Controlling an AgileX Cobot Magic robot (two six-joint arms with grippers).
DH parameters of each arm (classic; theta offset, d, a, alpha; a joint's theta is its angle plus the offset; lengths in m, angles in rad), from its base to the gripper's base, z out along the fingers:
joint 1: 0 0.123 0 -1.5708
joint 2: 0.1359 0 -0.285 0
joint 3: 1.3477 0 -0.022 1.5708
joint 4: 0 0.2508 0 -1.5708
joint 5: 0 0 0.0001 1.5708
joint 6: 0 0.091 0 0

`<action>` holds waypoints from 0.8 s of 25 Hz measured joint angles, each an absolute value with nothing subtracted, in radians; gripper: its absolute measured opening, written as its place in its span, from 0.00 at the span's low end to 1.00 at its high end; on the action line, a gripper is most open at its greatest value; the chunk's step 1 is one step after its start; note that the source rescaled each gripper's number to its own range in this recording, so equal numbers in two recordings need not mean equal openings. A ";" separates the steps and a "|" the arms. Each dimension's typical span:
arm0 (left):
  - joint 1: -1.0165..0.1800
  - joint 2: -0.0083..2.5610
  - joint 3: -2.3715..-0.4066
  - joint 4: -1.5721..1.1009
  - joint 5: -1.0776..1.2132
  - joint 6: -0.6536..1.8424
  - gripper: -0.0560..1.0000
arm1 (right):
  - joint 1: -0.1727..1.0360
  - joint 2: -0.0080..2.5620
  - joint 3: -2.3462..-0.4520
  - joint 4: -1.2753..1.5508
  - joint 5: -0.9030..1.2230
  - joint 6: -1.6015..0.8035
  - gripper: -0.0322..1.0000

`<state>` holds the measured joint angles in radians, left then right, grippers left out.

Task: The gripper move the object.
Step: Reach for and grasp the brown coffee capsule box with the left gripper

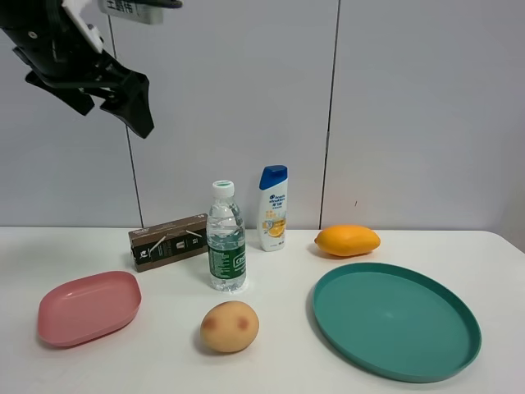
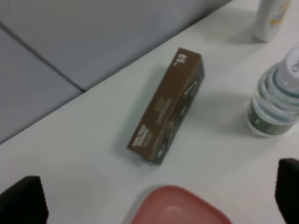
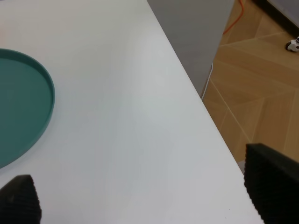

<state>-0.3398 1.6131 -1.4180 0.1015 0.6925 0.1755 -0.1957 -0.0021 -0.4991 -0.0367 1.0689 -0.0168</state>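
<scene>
The object, a long dark brown carton (image 1: pixel 168 240), lies on its side on the white table, just left of the water bottle (image 1: pixel 226 238). In the left wrist view the carton (image 2: pixel 167 106) lies well below the camera, between and beyond the two black fingertips (image 2: pixel 23 203). My left gripper (image 1: pixel 123 103) hangs high above the table at the upper left, open and empty. In its own wrist view the left gripper (image 2: pixel 156 198) shows only its fingertips. My right gripper (image 3: pixel 145 191) is open and empty over the table's right edge, and is out of the exterior view.
A pink dish (image 1: pixel 89 306) sits front left, also in the left wrist view (image 2: pixel 180 207). A potato (image 1: pixel 230 326), white shampoo bottle (image 1: pixel 273 208), mango (image 1: pixel 347 240) and teal plate (image 1: pixel 394 320) stand around. The plate rim (image 3: pixel 46 93) and floor (image 3: pixel 261 70) show beside the table edge.
</scene>
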 joint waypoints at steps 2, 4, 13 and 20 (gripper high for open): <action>-0.343 1.652 -1.422 0.104 0.667 0.186 1.00 | -0.196 -0.002 -0.499 -0.037 1.069 -0.017 1.00; -0.343 1.686 -1.422 0.106 0.652 0.203 1.00 | -0.196 -0.002 -0.499 -0.037 1.069 -0.017 1.00; -0.336 1.819 -1.422 0.186 0.535 0.279 1.00 | -0.196 -0.002 -0.499 -0.037 1.069 -0.017 1.00; -0.300 1.887 -1.423 0.220 0.423 0.297 1.00 | -0.196 -0.002 -0.499 -0.037 1.069 -0.017 1.00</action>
